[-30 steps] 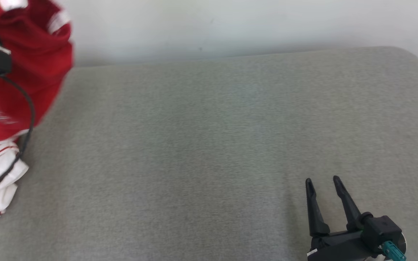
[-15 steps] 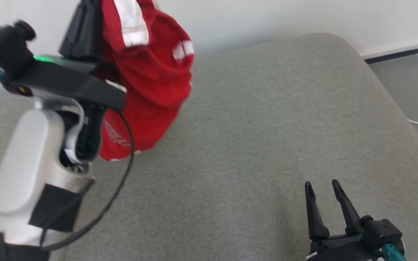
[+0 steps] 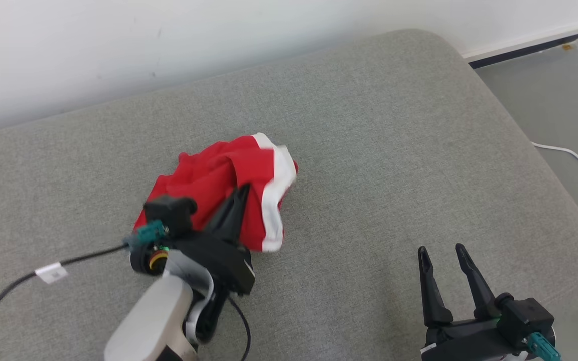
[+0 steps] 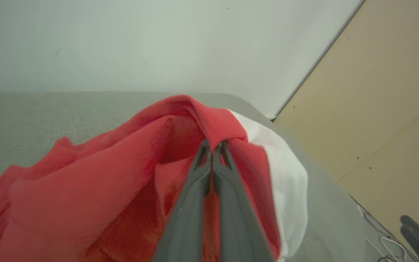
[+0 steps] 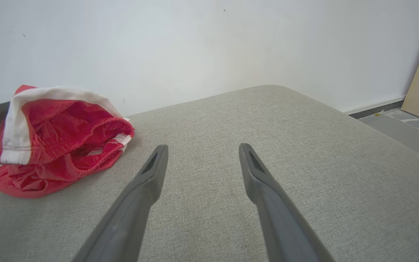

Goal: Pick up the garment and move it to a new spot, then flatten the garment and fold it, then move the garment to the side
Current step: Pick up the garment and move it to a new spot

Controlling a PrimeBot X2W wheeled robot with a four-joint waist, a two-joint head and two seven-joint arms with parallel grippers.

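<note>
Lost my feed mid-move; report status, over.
Left tool shut on garment, bunched on cushion. Right tool open, empty, apart from garment. Cable hangs in air beside left arm.

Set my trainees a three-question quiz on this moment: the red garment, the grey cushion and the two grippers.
1. True or false: the right gripper is shut on the red garment.
2. Choose one. The red garment lies: A) spread flat on the floor; B) bunched on the grey cushion; C) hanging in the air.
3. Fill the gap: the left gripper has its jaws ____ on the garment's cloth.

Key: 1 false, its jaws stand open over bare cushion, apart from the garment; 2 B; 3 shut.
</note>
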